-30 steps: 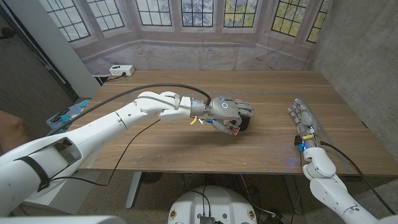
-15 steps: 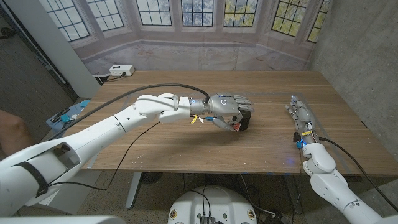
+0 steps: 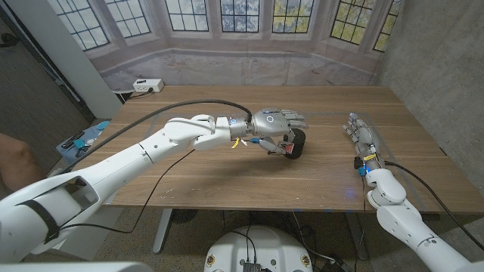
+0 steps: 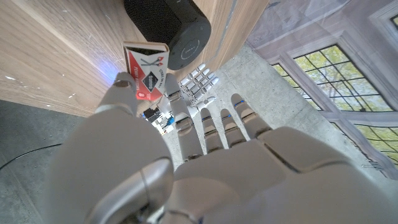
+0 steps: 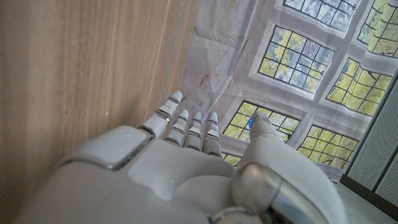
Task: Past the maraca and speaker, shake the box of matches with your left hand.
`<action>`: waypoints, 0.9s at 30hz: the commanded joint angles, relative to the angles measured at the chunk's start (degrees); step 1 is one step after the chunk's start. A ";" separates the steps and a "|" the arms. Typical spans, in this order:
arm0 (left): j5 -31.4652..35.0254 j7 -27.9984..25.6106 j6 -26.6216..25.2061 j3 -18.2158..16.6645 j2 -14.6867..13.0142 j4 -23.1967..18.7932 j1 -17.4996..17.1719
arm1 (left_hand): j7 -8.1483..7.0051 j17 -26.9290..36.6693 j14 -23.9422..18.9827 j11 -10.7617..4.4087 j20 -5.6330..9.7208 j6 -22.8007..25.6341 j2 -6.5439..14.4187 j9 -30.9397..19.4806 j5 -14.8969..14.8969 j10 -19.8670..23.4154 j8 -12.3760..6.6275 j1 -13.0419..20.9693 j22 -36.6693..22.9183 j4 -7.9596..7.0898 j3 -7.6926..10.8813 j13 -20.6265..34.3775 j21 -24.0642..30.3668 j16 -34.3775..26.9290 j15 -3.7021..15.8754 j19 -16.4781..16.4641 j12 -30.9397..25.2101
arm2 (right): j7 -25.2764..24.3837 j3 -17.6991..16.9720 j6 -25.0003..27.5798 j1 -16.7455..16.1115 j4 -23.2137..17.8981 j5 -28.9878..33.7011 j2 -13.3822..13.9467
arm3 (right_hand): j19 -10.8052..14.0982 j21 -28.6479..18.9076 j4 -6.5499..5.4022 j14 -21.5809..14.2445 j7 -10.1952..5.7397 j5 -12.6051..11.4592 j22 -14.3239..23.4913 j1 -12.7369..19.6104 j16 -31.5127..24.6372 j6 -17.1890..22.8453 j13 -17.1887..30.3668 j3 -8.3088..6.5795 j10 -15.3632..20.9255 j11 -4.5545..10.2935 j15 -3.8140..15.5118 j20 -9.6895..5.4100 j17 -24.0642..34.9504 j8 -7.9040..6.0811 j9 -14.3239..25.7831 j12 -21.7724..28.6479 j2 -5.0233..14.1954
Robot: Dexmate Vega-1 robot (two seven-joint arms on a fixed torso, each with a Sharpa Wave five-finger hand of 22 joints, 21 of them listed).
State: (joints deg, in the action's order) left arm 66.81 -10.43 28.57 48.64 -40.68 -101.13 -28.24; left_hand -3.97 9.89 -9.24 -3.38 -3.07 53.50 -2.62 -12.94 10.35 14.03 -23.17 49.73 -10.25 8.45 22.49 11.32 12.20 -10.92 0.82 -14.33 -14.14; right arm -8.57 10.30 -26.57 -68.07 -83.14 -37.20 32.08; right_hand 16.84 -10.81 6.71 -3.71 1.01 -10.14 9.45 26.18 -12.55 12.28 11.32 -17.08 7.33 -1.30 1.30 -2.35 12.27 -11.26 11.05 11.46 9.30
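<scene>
Head view shows the left hand [image 3: 275, 124] reached out over the middle of the wooden tabletop [image 3: 227, 170], its fingers [image 3: 293, 117] stretched forward and slightly apart above a black speaker [image 3: 296, 143]. The speaker sits on the tabletop directly under the fingers. A small red-and-white edge of the matchbox [image 3: 285, 149] shows just below the hand, beside the speaker.

Left wrist view gives the grip more plainly: the matchbox [image 4: 147, 68], red with a white panel and a printed label, is pinched at its lower end against the thumb [image 4: 124, 84], while the other fingers [image 4: 214, 124] lie extended and a little spread. The far end of the matchbox lies just beside the speaker [image 4: 169, 26], whose dark rounded body rests on the wood; I cannot tell whether they touch.

Right hand [image 3: 363, 140] hovers over the right side of the tabletop, well apart from the speaker, holding nothing. In the right wrist view its fingers [image 5: 186, 127] point straight ahead, close together.
</scene>
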 commanded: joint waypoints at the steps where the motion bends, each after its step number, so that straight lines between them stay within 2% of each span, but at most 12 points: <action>1: -1.34 -2.59 -3.32 -0.58 0.92 1.37 -0.33 | -0.08 0.12 -0.34 0.00 0.11 0.24 1.17 -0.30 0.17 0.47 0.17 0.73 -0.21 0.01 -0.11 0.17 -0.22 0.11 -0.06 -0.43 0.38 | 0.20 0.68 1.90 1.55 -0.46 0.50 1.25 | 0.55 -0.15 0.10 -0.49 0.11 0.01 0.21 0.49 -0.26 0.67 0.26 -0.34 0.36 0.01 -0.24 -1.30 0.09 -0.20 0.13 0.12 0.02; 27: -4.37 -7.84 -8.60 -1.39 2.23 3.37 -0.60 | -0.14 0.12 -0.68 0.14 0.14 0.15 1.28 -0.35 0.16 0.79 0.25 0.78 -0.21 0.04 -0.29 0.18 -0.31 0.13 -0.05 -0.34 0.58 | -0.71 1.48 5.43 3.08 -2.43 1.18 2.76 | 0.68 -0.17 0.09 -0.52 0.14 0.01 0.21 0.52 -0.26 0.67 0.26 -0.37 0.40 -0.06 -0.30 -1.29 0.09 -0.18 0.13 0.13 0.03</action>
State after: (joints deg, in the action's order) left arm 63.81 -15.96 21.93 47.63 -38.91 -98.55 -28.57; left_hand -3.88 9.89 -9.32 -3.06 -3.07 53.41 -2.42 -13.20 10.35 14.34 -23.17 49.93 -10.25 8.45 22.49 11.32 12.20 -10.92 0.72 -14.33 -13.69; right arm -8.61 11.50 -22.50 -65.27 -84.42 -36.39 34.25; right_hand 16.85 -10.81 6.71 -3.71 1.25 -10.14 9.46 26.18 -12.55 12.51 11.32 -17.08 7.33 -1.30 1.30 -2.35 12.27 -11.26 11.05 11.46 9.30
